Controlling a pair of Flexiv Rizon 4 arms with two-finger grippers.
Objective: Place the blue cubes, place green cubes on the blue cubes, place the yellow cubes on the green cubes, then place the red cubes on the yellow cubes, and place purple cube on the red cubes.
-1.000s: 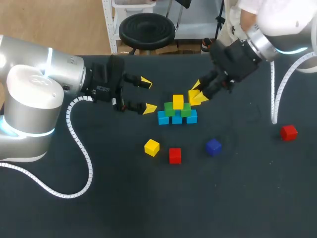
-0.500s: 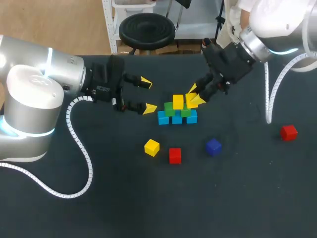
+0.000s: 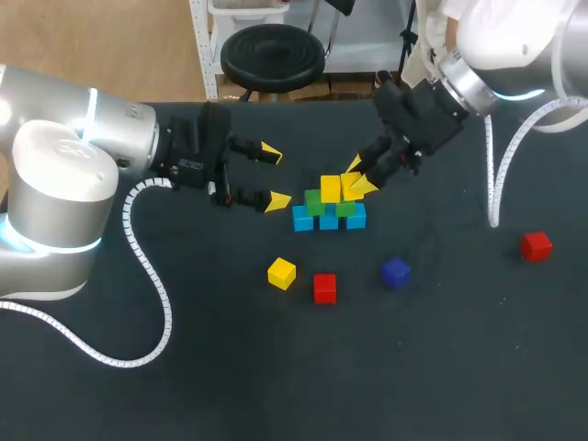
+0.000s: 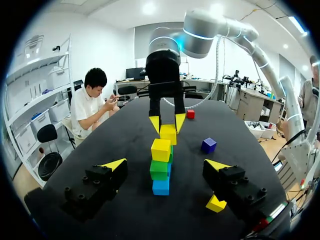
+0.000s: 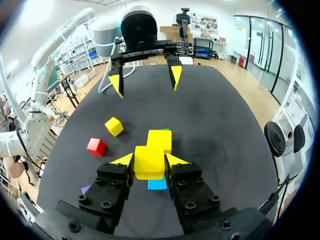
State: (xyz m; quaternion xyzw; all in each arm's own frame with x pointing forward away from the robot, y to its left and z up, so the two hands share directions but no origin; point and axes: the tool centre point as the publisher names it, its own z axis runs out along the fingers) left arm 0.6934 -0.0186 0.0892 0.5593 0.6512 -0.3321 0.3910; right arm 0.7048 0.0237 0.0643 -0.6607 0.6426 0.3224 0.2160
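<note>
The right hand (image 3: 358,181), pinching a yellow cube (image 5: 149,161), has lowered it beside the placed yellow cube (image 3: 330,188) atop the green cubes (image 3: 315,204) mid-table, so release looks near, while the left hand (image 3: 275,176) hangs spread.

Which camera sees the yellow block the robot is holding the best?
The right wrist view: the held yellow cube sits close, pinched between both fingers. The head view shows it small, partly behind the fingers. The left wrist view shows it farther off, behind the stack.
</note>
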